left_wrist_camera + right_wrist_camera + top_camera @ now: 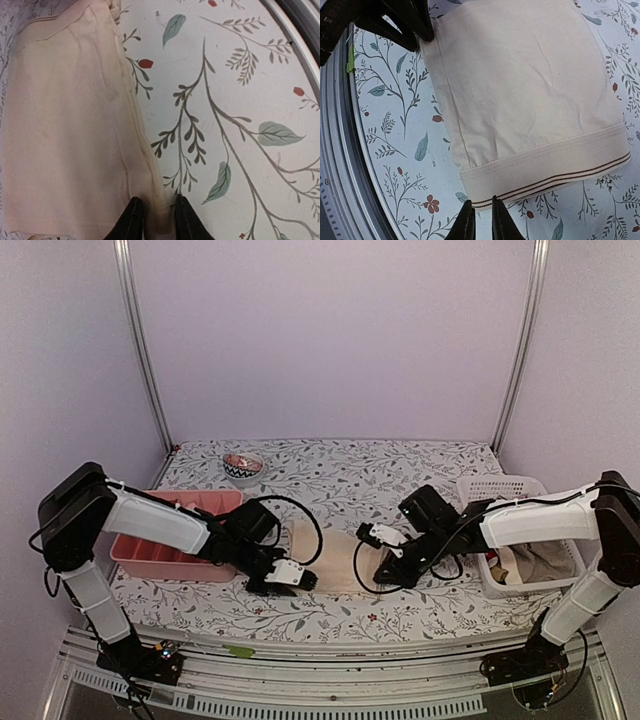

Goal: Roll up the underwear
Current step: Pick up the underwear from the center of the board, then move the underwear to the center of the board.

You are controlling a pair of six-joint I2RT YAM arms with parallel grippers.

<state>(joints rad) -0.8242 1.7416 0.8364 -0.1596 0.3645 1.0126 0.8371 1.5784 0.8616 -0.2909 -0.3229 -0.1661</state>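
One cream underwear (335, 555) lies flat on the floral tablecloth between the two arms, its waistband with two dark stripes (555, 175) toward the right. My left gripper (308, 580) sits at the garment's near left corner. In the left wrist view the folded side edge of the underwear (65, 125) fills the gap of the left gripper (157, 220), which is still partly open. My right gripper (383, 568) is at the near right corner. Its tips (483, 220) stand almost together, just over the waistband's edge of the underwear (520, 85). The left gripper (420, 37) also shows in the right wrist view.
A pink divided tray (125, 555) stands at the left behind the left arm. A white basket (500, 485) holding more cloth (540, 565) is at the right. A small patterned bowl (242, 467) sits at the back left. The table's metal front rail (330, 650) runs close to the garment.
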